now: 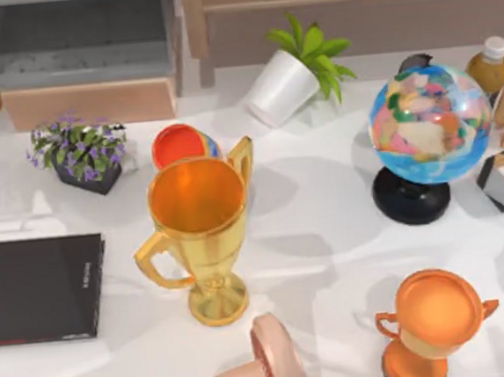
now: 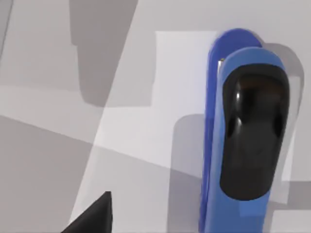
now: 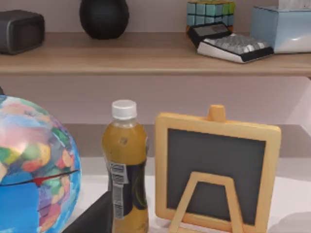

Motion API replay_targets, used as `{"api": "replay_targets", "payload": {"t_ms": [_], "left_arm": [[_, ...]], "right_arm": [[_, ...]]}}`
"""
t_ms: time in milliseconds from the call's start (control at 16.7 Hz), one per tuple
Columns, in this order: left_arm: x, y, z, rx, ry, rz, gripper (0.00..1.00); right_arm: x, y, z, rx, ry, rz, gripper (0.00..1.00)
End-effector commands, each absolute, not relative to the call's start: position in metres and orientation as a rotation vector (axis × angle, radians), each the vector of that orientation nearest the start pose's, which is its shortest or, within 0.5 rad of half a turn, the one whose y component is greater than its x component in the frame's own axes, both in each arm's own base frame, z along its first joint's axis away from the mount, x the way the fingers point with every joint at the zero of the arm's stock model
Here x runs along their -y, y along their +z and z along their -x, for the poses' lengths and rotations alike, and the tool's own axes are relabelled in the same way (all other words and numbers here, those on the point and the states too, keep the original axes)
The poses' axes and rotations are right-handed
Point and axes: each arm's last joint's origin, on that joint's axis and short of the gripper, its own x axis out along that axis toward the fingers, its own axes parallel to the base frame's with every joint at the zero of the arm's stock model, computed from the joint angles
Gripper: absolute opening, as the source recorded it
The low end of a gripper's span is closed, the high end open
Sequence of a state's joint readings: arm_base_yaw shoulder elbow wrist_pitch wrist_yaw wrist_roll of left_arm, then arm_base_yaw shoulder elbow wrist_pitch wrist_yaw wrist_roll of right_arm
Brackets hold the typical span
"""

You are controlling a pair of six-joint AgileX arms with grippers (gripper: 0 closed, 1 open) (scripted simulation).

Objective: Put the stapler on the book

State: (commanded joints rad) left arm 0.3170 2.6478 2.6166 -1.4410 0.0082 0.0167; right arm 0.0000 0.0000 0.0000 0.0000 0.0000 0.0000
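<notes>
Stapler (image 2: 243,141) lies on the table (image 2: 131,121) under the left wrist cam, long axis 12-to-6; left arm nearer. Jaws' state: can't tell. Book (image 1: 36,288) at table's 9 o'clock.

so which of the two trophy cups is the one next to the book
The tall gold trophy with its wide, deep bowl. It stands just right of the black book at the table's left edge; the squat orange trophy sits far off at the lower right.

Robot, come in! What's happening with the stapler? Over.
Left tool beside the stapler, not gripping. Stapler flat on the table. Book at table's left, bare. Gold trophy stands near book.
</notes>
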Motion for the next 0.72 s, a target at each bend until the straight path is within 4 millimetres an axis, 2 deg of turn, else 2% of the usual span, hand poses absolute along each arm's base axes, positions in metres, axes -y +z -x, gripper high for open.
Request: {"api": "replay_targets", "payload": {"t_ms": [360,720], "left_arm": [[-0.174,0.175,-0.484,-1.458,0.259,0.232,1.00],[-0.175,0.158,-0.485,-1.458,0.259,0.232,1.00]], "right_arm": [[0.001,0.160,-0.106,0.000,0.000,0.000,1.00],[0.001,0.160,-0.106,0.000,0.000,0.000,1.00]]}}
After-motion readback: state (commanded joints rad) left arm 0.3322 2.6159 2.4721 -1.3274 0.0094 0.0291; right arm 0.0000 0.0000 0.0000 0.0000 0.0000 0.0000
